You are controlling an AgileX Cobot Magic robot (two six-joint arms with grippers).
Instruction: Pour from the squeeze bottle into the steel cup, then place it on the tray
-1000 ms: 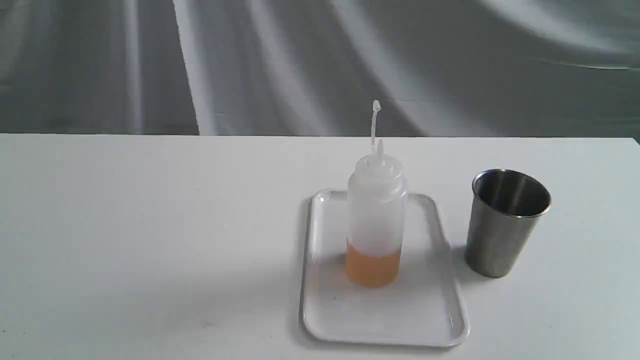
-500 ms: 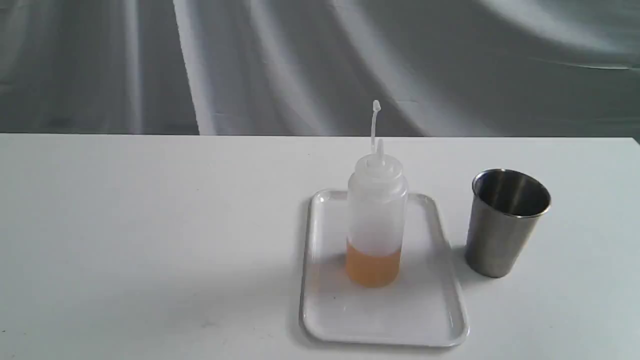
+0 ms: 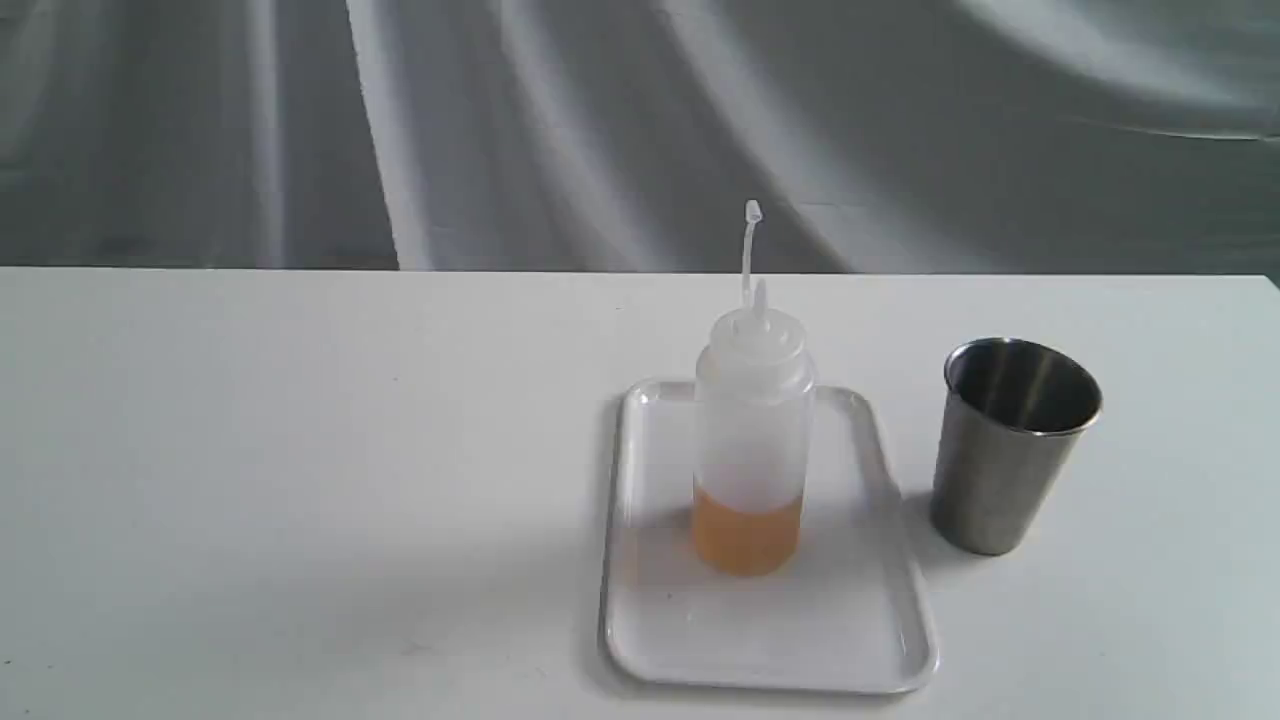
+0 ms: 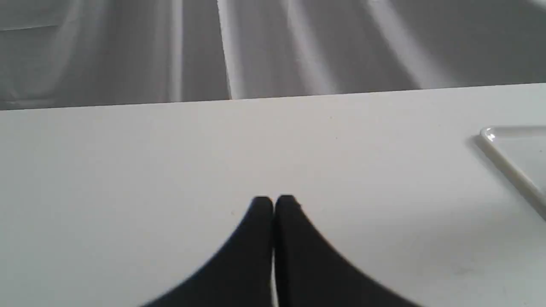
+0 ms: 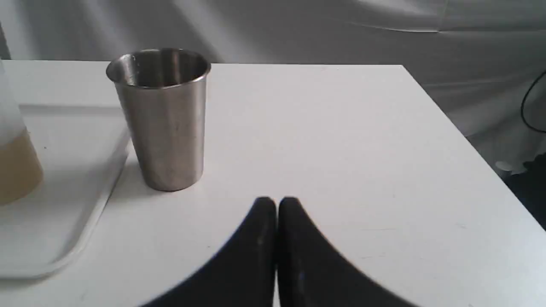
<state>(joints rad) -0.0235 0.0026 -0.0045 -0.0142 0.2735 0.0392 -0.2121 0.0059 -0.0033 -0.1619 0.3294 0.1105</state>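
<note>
On the white worktop (image 3: 300, 450) stand 3 things: 1 tray (image 3: 860, 640), 1 bottle (image 3: 752, 440) and 1 cup (image 3: 1005, 460). The flat white tray lies right of the middle, and the bottle stands upright on it, about midway between the far rim and the near one. Amber liquid (image 3: 746, 535) fills only the lowest part of the bottle, and 1 thin cap strap (image 3: 748, 245) rises above the pointed nozzle. The steel cup stands upright on the worktop just beside the tray's right rim, mouth up; the 2 do not touch. The 2 claws show only in their own wrist views. The left claw (image 4: 273, 202) is clenched, its 2 black fingers pressed together with nothing between them, over bare worktop well apart from the tray, of which 1 corner shows. The right claw (image 5: 276, 204) is likewise clenched and empty, over the worktop near the cup but apart from it. Grey draped cloth (image 3: 600, 130) hangs behind.
</note>
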